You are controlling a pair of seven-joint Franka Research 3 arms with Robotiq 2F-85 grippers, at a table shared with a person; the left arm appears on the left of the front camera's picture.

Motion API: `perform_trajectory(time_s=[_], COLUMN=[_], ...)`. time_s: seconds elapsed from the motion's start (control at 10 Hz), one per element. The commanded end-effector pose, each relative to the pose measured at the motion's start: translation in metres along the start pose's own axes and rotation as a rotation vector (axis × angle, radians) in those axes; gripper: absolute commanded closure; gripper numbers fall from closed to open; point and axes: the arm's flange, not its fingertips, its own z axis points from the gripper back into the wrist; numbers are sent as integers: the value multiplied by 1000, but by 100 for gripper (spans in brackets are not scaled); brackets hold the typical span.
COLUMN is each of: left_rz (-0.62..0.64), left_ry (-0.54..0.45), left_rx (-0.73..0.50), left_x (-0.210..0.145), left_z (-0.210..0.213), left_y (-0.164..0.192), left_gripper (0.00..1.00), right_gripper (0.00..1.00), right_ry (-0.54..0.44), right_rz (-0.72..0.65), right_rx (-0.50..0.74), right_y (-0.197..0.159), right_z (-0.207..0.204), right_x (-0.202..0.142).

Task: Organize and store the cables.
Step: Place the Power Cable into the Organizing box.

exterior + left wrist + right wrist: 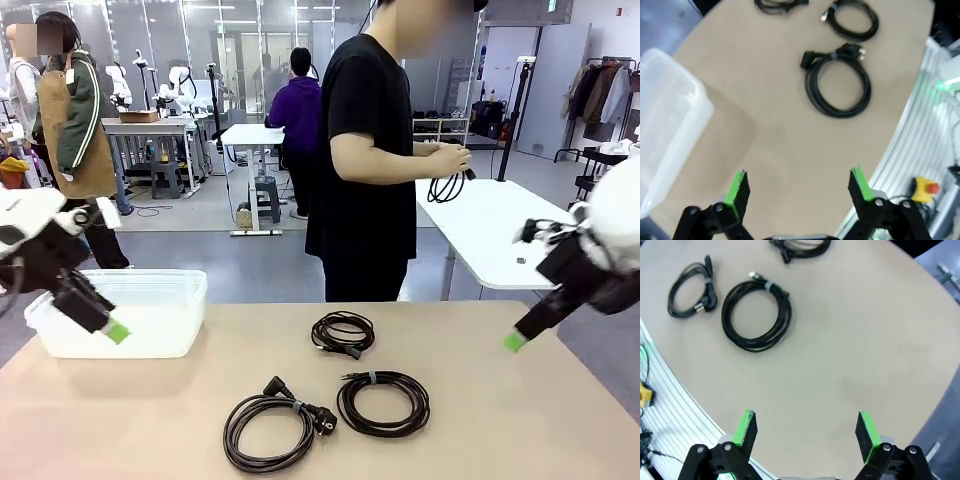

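- Closest to the camera, a plug coil [268, 432] is laid flat on the table [520, 430], a little left of the middle.
- Just beside it on the right, a banded coil [383, 403] is laid flat, with a small grey band at its top.
- Farther back, near the middle of the table, a small coil [342, 332] is laid by itself.
- A fourth coil [447, 187] is held up in the hands [450, 158] of a person in black, past the far edge of the table.
- A clear box [120, 315] is set at the far left of the table, well apart from the coils.
- The left claw [797, 187] is spread wide above bare table near the box, and nothing is held in it.
- The right claw [807, 427] is spread wide over the bare right side, and nothing is held in it.
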Motion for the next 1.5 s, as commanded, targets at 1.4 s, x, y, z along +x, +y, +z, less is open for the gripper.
perform_trajectory(time_s=[1.4], left_rz=[-81], left_ry=[204], left_rx=[125], left_x=[137], left_z=[-144], left_y=[-102], left_gripper=[0], right_gripper=[0], right_ry=[-289], right_rz=[239], right_rx=[230], right_y=[-88], right_z=[62], right_x=[-199])
